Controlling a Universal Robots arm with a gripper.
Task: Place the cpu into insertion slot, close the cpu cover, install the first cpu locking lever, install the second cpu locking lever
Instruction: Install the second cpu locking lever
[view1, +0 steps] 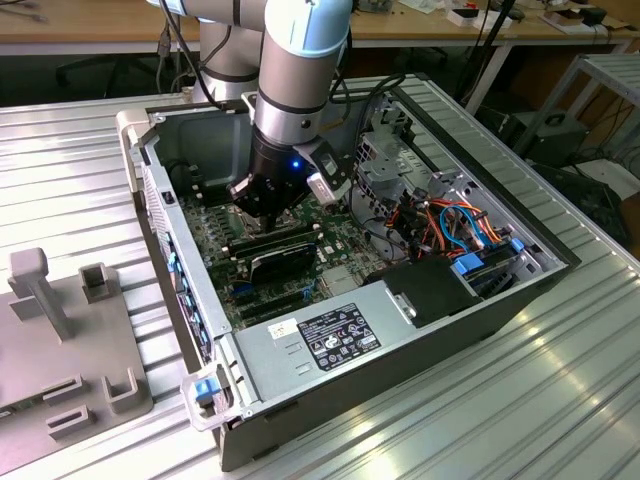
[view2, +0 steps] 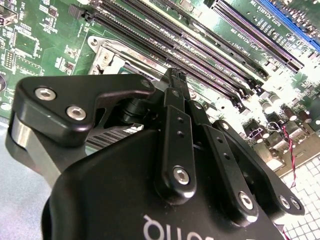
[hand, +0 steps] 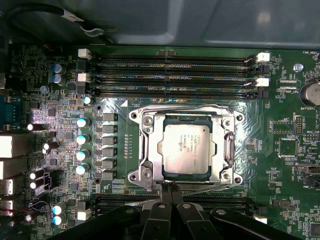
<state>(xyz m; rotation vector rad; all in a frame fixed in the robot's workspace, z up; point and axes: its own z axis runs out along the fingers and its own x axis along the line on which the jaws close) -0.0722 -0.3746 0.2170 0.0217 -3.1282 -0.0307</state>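
Here one cpu (hand: 185, 148) sits under one closed cpu cover (hand: 146, 148).

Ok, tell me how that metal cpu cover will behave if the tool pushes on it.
The cpu cover looks like thin sheet metal, so probably springy, not floppy. It lies flat around the cpu, so a push likely won't shift it. The tool, fingers together at its edge, could skid on the shiny surface.
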